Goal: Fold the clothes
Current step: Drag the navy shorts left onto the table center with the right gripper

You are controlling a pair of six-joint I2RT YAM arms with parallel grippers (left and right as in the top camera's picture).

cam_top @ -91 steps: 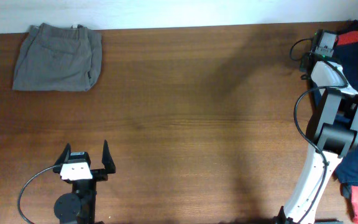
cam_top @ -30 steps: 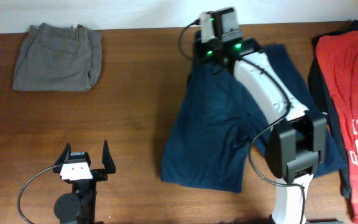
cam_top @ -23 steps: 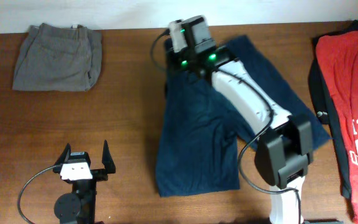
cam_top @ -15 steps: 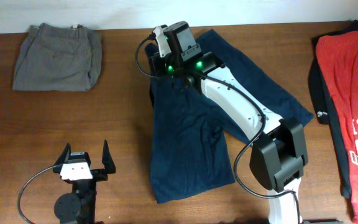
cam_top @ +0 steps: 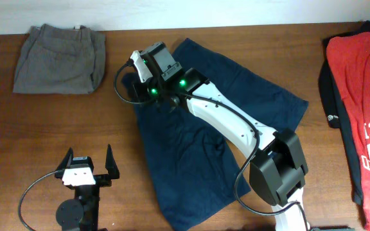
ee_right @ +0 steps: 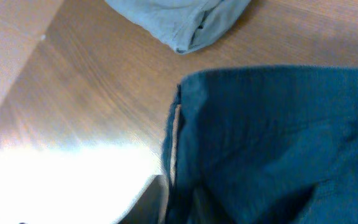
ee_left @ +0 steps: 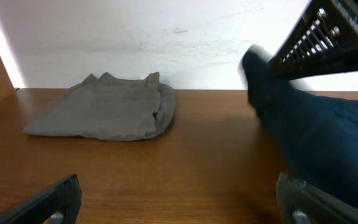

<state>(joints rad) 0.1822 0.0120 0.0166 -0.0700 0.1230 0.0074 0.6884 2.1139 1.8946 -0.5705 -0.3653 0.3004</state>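
Observation:
The clothes, dark navy shorts (cam_top: 191, 147), lie spread on the middle of the wooden table, one leg toward the front, the other toward the back right. My right gripper (cam_top: 140, 80) is at their back left corner by the waistband. In the right wrist view navy cloth (ee_right: 278, 137) covers the jaws, so their stand does not show. My left gripper (cam_top: 88, 153) rests open at the front left, apart from the shorts (ee_left: 316, 130), with nothing between its fingers (ee_left: 55, 199).
Folded grey-olive shorts (cam_top: 60, 58) lie at the back left corner, also in the left wrist view (ee_left: 104, 115). A red T-shirt (cam_top: 361, 109) lies on a dark garment (cam_top: 329, 96) along the right edge. Bare wood (cam_top: 44, 128) separates the left gripper from the grey shorts.
My right arm has swept left across the table, dragging the navy shorts from the right side to the middle. The left arm has not moved.

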